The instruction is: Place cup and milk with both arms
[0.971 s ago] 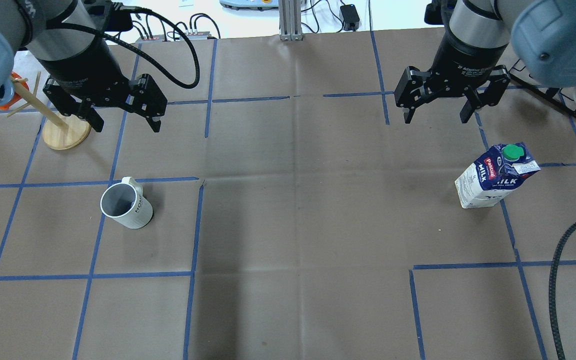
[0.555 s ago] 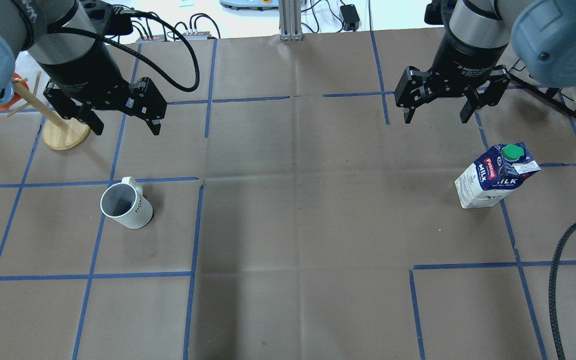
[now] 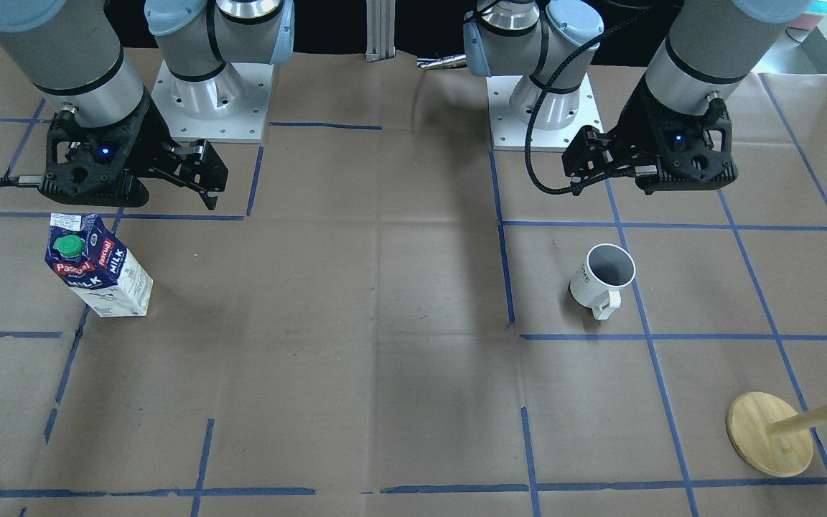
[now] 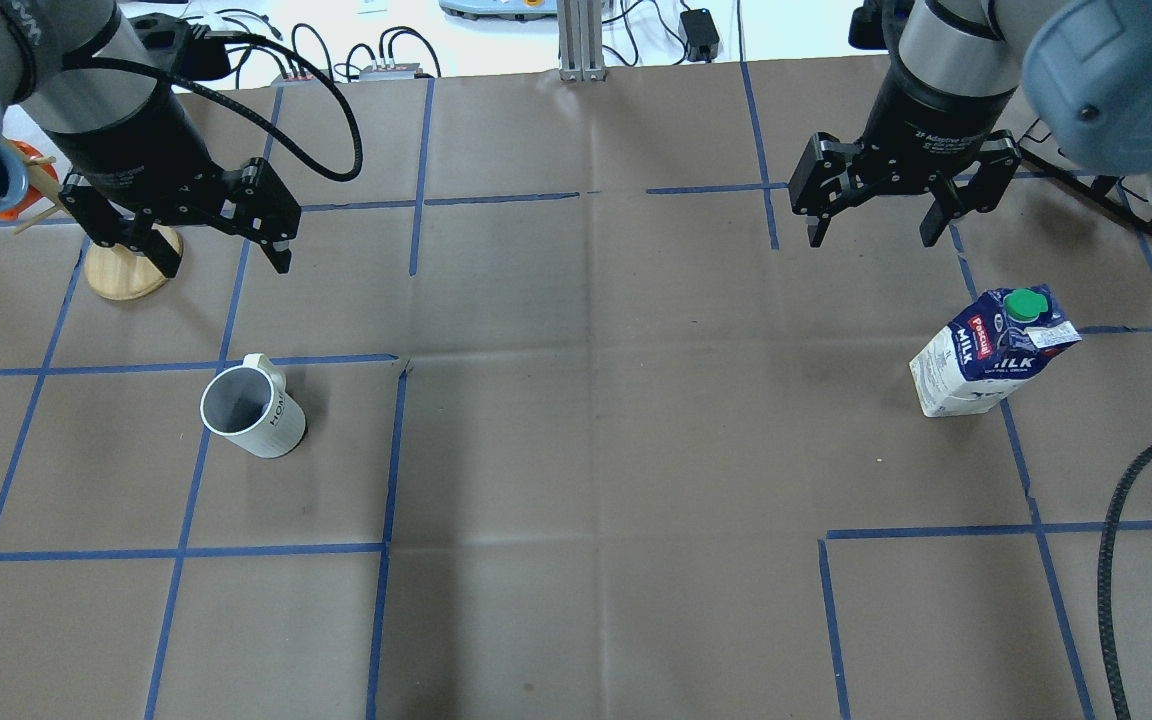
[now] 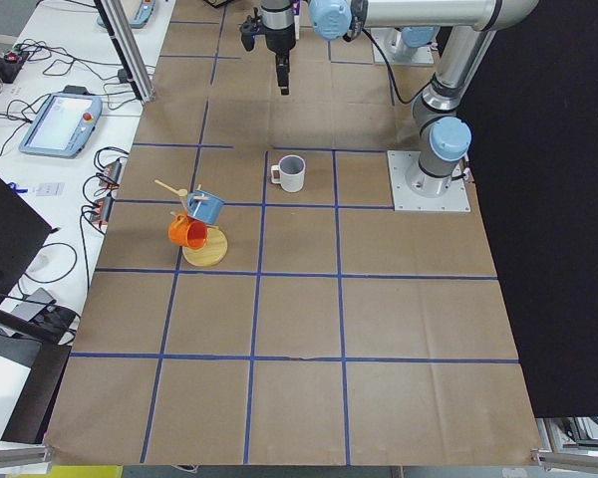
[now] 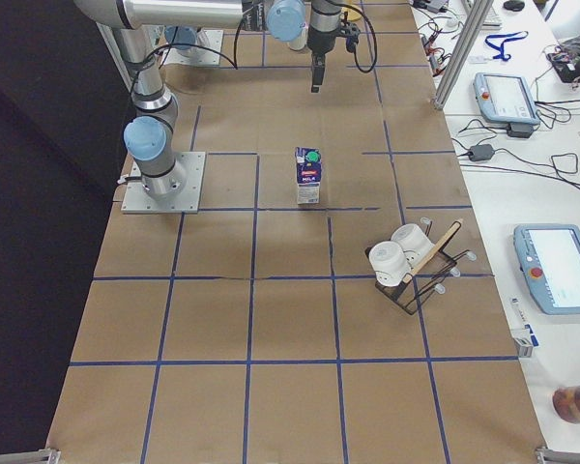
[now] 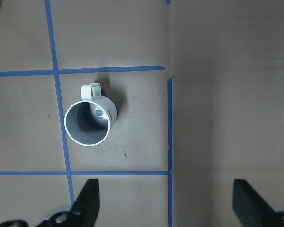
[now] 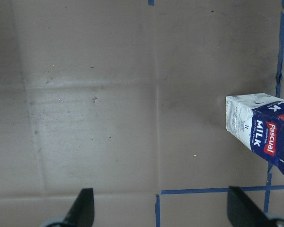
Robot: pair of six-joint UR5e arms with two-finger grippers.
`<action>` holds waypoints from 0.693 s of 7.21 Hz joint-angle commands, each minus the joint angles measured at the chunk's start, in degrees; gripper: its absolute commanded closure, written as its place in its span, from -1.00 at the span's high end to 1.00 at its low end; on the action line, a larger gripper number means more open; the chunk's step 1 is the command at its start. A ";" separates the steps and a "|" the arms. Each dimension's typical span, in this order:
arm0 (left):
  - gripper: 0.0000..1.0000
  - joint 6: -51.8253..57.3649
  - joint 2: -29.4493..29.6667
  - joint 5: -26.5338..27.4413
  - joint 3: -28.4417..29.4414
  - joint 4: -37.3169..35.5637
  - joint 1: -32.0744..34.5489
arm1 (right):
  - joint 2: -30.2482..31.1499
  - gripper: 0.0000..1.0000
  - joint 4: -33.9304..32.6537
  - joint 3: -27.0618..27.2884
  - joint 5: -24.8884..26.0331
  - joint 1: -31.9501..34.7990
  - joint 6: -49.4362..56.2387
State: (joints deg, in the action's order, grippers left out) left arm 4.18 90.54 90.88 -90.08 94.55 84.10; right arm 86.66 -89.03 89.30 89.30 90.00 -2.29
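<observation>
Overhead: showing the left gripper point(image 4: 226, 262) hanging fingers-down over the table point(image 4: 576, 450), jaws wide apart and gripping nothing, with the cup point(image 4: 254, 412) standing upright at its 6 o'clock and bearing lettering that starts "HOM". Showing the right gripper point(image 4: 872, 238) equally spread and empty, with the milk point(image 4: 991, 350) standing at its 4 o'clock, labelled "Pascual" and "MILK". Left wrist: framing the cup at 10 o'clock. Right wrist: catching the milk at the 3 o'clock edge.
</observation>
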 commanded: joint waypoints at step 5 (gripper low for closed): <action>0.99 11.63 -2.29 -1.41 -20.19 -18.22 -12.88 | 0.00 1.00 0.00 0.00 0.00 0.00 0.00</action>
State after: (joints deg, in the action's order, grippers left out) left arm 14.07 88.54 89.31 -105.56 81.73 74.52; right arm 86.66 -89.03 89.30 89.30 90.00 -2.28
